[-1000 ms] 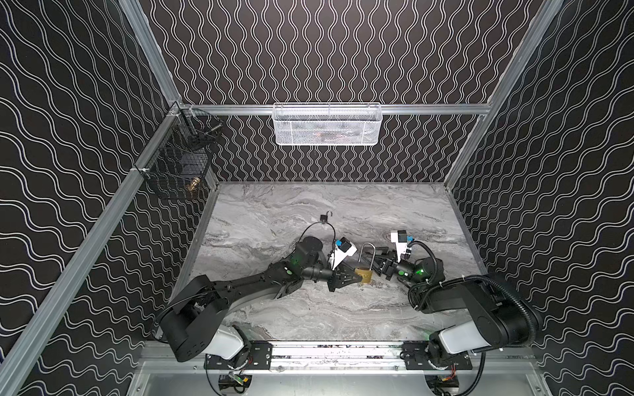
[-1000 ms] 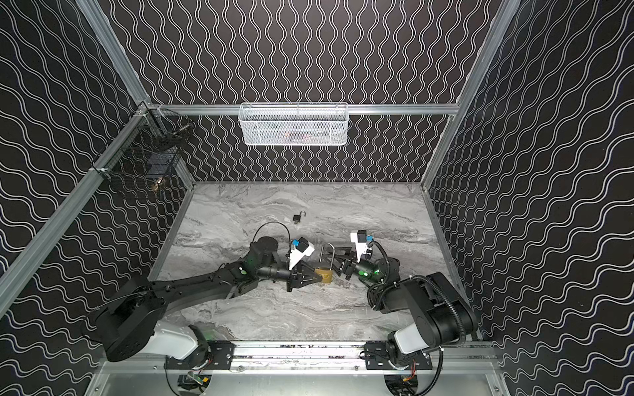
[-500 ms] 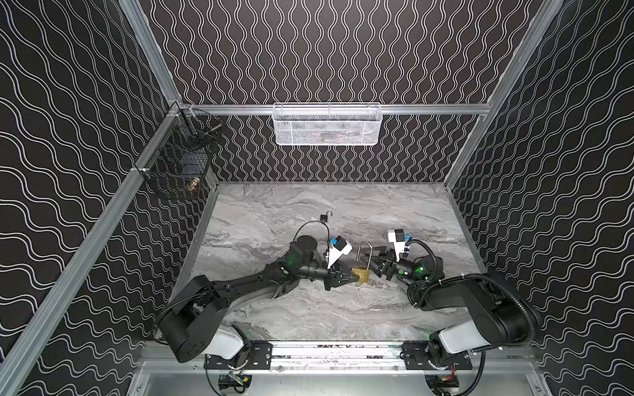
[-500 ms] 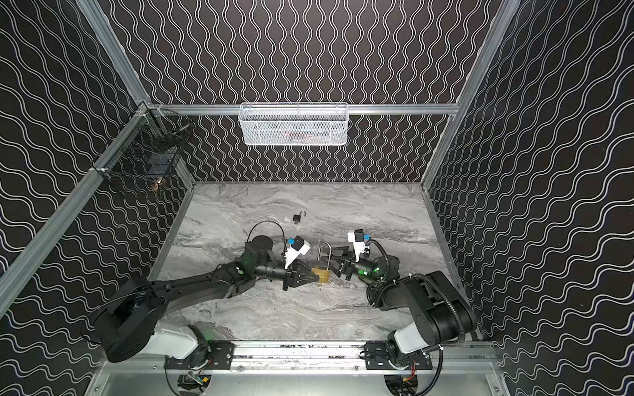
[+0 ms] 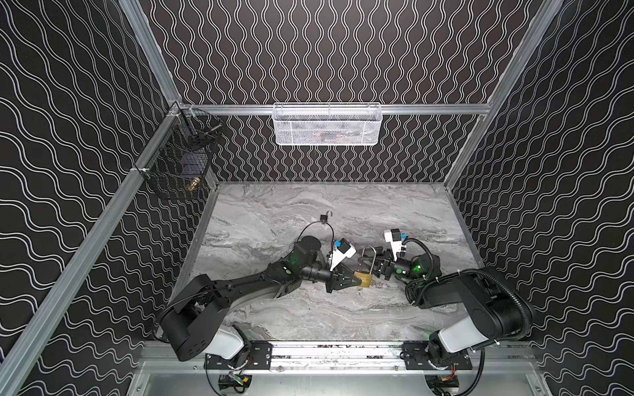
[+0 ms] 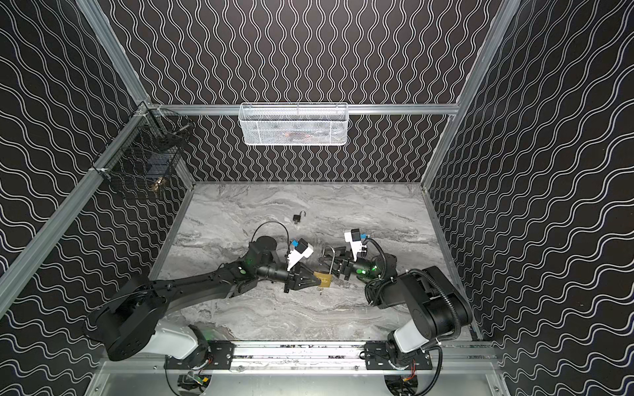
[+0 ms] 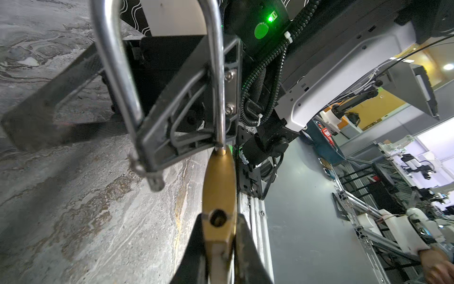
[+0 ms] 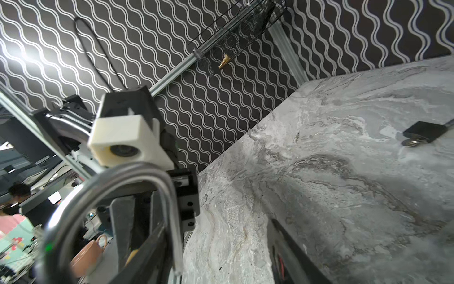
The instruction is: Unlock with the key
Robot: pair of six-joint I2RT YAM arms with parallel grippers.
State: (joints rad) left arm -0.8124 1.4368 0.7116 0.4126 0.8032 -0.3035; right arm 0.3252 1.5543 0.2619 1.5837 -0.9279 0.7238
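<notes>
- Padlock (image 5: pixel 364 279) is pinched by left end effector (image 5: pixel 355 282).
- Right end effector (image 5: pixel 374 265), at 2 o'clock, is spread around a shackle (image 7: pixel 113 61) leg.
- Padlock may be yanked loose if shackle is snagged.

Your padlock body (image 7: pixel 218 186) is dull, brushed brass, and its shackle (image 7: pixel 115 73) is smooth, glossy steel. The tabletop (image 5: pixel 274 212) looks like grey veined marble, smooth with a faint sheen. The white basket (image 5: pixel 326 133) is painted wire mesh. The frame rails (image 5: pixel 233 109) are matt aluminium.
</notes>
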